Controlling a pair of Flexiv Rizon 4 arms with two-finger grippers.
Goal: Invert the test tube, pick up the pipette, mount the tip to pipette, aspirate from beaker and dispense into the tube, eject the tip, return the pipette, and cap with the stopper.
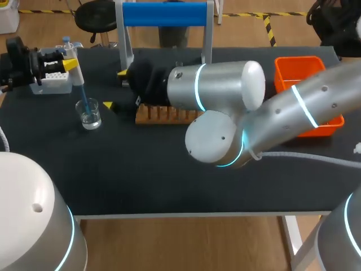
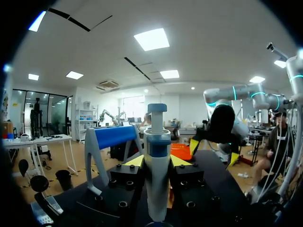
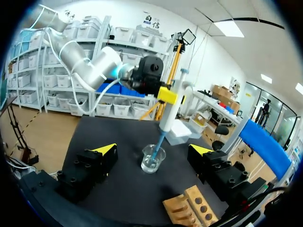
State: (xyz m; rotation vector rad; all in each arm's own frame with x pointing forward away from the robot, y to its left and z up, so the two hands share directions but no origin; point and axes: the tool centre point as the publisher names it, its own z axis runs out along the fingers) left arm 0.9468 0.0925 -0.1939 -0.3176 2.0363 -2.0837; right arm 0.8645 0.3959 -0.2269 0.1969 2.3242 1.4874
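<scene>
My left gripper (image 1: 66, 61) is shut on the white-and-blue pipette (image 1: 76, 76), which stands nearly upright with its blue tip dipped into the glass beaker (image 1: 89, 113). In the left wrist view the pipette (image 2: 157, 156) is clamped between the yellow fingertips (image 2: 135, 161). My right arm reaches across from the right, and its gripper (image 1: 115, 89) stands open just right of the beaker. In the right wrist view the beaker (image 3: 153, 159) stands ahead of the open gripper (image 3: 154, 150), with the pipette (image 3: 172, 113) above it. No test tube shows; my right arm hides much of the rack.
A wooden tube rack (image 1: 163, 115) lies under my right forearm. The white tip box (image 1: 54, 82) stands behind the beaker at the far left. A stand with a blue bar (image 1: 164, 14) is at the back, and an orange bin (image 1: 299, 70) at the right.
</scene>
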